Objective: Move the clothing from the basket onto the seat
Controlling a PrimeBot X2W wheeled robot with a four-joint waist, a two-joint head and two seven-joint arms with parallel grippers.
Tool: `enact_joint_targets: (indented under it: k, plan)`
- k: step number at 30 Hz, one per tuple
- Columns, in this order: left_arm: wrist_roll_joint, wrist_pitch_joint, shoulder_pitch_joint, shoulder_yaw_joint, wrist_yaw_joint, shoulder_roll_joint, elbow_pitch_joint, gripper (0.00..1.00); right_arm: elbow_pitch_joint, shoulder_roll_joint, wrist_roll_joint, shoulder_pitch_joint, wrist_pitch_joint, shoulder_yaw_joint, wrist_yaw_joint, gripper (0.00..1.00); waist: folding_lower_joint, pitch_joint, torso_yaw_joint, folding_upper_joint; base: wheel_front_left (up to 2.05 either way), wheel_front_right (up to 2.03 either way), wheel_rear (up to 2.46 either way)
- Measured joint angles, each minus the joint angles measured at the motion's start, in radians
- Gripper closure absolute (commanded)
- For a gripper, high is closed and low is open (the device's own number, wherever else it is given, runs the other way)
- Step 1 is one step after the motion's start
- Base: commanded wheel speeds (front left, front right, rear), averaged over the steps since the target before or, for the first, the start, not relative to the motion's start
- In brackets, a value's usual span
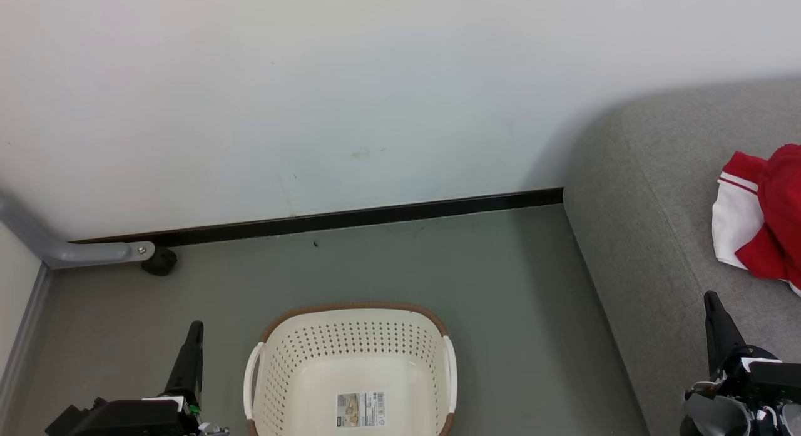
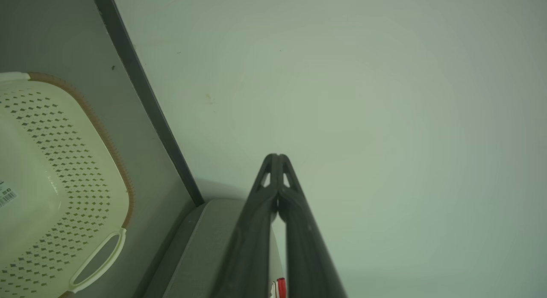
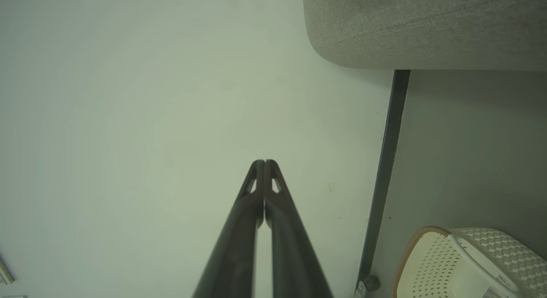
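While the right hand (image 1: 712, 304) hangs closed, the clothing (image 1: 766, 217) lies beyond it.

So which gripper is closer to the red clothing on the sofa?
Right. The right gripper, shut, is just below the clothing in the head view, over the seat. The left gripper, also shut, is far off, beyond the basket.

The basket (image 1: 350, 345) is smooth, perforated plastic; the seat (image 1: 638, 223) is matt woven fabric; the clothing (image 1: 766, 217) is soft cloth.
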Motion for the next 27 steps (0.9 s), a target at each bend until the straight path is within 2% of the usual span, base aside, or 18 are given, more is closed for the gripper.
enact_joint_targets:
  k: [27]
  plan:
    - [-0.004, 0.000, 0.000, 0.000, 0.000, 0.000, -0.002, 1.00, 0.000, 0.000, 0.000, 0.000, 0.000, 0.000, 0.000, 1.00, -0.0001, 0.000, 0.000, 0.0000, 0.00, 0.00, 0.00]
